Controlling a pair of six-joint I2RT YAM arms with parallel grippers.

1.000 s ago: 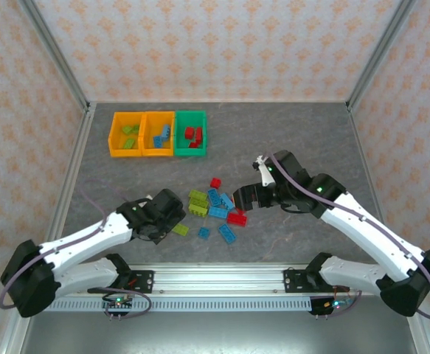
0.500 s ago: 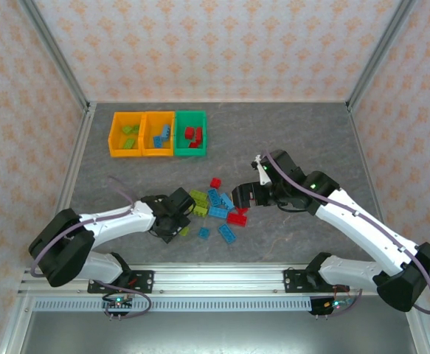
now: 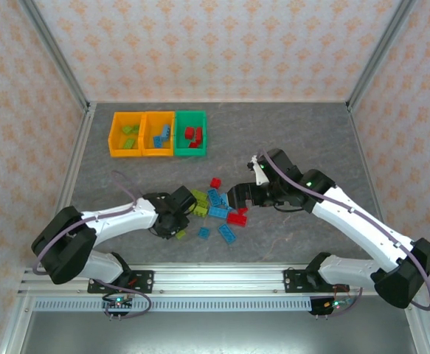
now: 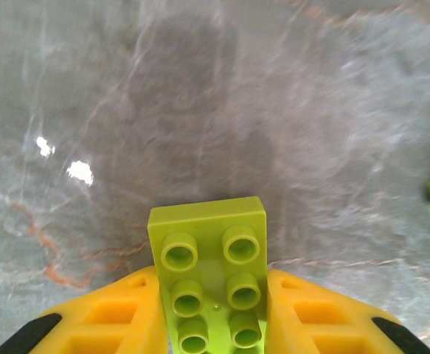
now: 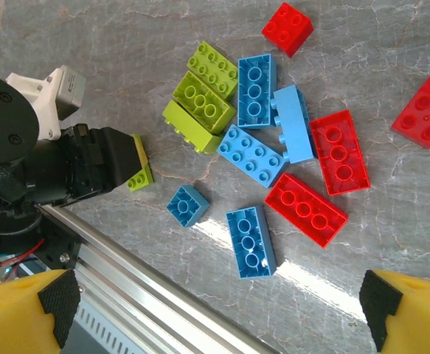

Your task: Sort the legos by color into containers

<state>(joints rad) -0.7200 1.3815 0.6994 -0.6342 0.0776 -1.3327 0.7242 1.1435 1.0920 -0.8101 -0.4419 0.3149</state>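
The left tool [image 4: 212, 299] is clamped on a small lime green studded plastic brick [image 4: 210, 251]. Its yellow fingers [image 4: 119, 317] press against both long sides, close above the grey marbled table [image 4: 200, 96]; whether the brick touches the table cannot be told. The right tool [image 5: 218, 301] hangs spread wide (black-padded yellow tips at either lower corner of its wrist view) above the loose pile of red, light blue and lime green plastic legos [image 5: 274, 140] mid-table. At the table's far left stand three small open-topped rectangular plastic containers side by side: the left orange bin [image 3: 125, 153] holds lime pieces, the middle orange bin [image 3: 158, 153] blue, the green bin [image 3: 190, 153] red.
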